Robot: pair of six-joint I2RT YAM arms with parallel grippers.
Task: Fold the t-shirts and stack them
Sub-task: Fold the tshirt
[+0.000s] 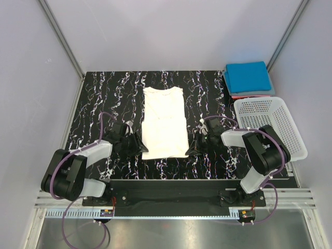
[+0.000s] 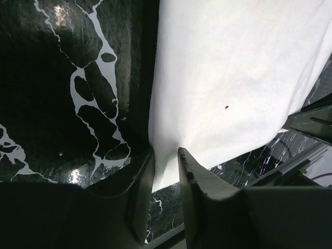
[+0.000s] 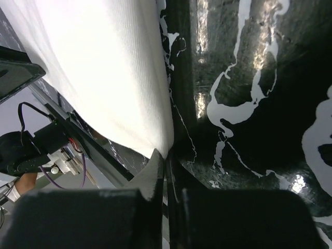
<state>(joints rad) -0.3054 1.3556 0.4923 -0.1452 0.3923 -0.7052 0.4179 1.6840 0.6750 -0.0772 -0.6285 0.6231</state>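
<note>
Left end effector (image 2: 166, 155) has its fingers partly open around the near left corner of the white t-shirt (image 1: 165, 122). Right end effector (image 3: 166, 158) has its fingers pressed together on the near right corner. Only the wrist views show this; from above, both fingertips are dark shapes at the hem.

The top view alone shows the whole shirt. It is a narrow strip lying flat mid-worktop (image 1: 104, 98), its long axis running away from the arms, collar end far and hem near. Its chest print cannot be made out.

At the far right corner a folded blue t-shirt (image 1: 248, 77) lies on the red t-shirt (image 1: 244, 96), which shows only as a thin edge. A white basket (image 1: 270, 124) sits just in front of them.
</note>
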